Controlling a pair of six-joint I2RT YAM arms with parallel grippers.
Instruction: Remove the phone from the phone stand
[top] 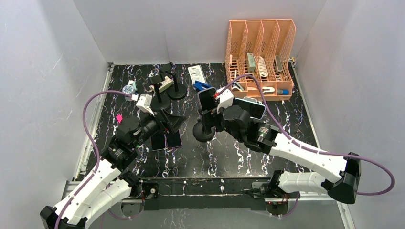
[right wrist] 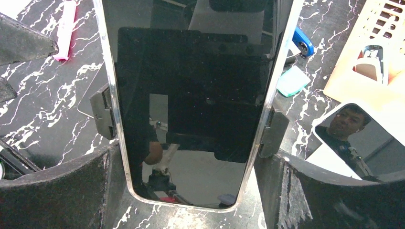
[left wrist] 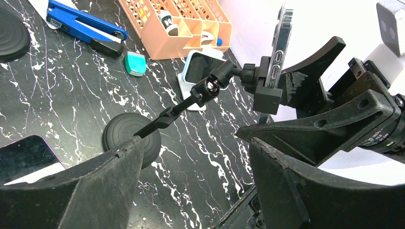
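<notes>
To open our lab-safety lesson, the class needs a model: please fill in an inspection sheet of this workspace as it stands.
Surface: black table with white veining.
Job's things: phone upright, clamped in the stand.
Clutter: phones lying flat, spare stands, blue tool, orange organizer.
Jaws: left set open, empty; right set open, straddling the phone.
Cables: purple cables, one per arm, looping above the table.
Surroundings: plain grey walls.

right hand astride the phone, left hand crowding its left, orange organizer behind, open table in front
</notes>
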